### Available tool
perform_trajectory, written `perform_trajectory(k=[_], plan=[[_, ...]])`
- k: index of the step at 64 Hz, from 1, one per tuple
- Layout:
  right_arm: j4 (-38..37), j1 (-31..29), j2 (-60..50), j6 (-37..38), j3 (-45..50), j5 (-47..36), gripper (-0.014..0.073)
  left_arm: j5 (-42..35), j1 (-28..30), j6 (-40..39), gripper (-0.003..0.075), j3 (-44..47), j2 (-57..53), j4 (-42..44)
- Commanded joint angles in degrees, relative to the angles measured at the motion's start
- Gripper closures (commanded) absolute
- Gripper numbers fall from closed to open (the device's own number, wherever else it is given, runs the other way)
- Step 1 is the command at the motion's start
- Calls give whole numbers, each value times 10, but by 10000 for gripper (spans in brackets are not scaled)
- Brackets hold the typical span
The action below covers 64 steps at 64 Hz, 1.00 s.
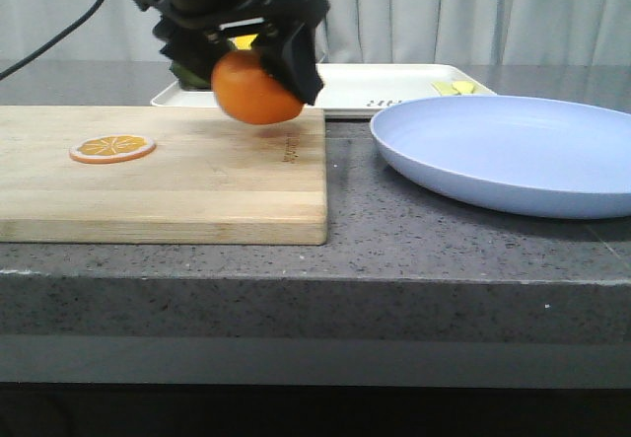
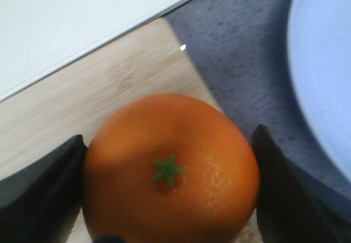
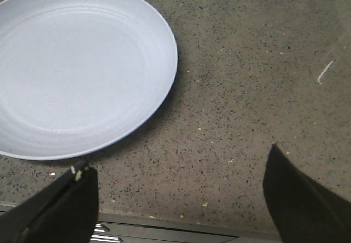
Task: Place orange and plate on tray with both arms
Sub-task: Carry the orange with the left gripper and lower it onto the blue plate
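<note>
We see the plate (image 1: 513, 151) lying on the counter beside the tray (image 1: 385, 87), our right gripper (image 3: 175, 199) spread wide near it, our left gripper (image 1: 242, 47) pinching the orange (image 1: 254, 90) above the board (image 1: 168, 171), where slipping could drop it short; the board's mark is unreadable.

Before me a dark speckled stone counter (image 1: 345, 250) runs wide, and pale grey pleated curtains (image 1: 414, 13) hang behind it.
</note>
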Motion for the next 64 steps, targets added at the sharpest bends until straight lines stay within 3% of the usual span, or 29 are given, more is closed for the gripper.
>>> perform_trajectory(k=[1,22,41,46,55,64], plan=[[0,1,5,-5,-15,-32,-24,-30,-35,0,290,-46,-26,-9],[0,1,5,-5,-15,-32,-24,-26,-126,0,290,-163,67,-5],[0,1,5,-5,-15,-32,-24,-25,-162,0,286,-255,153,-5],[0,1,5,-5,-15,-32,-24,-25,-168,0,245,-273,165,-5],[0,1,5,-5,-15,-29,-24,-32,-177,0,104,-283,170,-5],[0,1,5,-5,-15,-29,-24,-32,-177,0,90,-283,170,-5]])
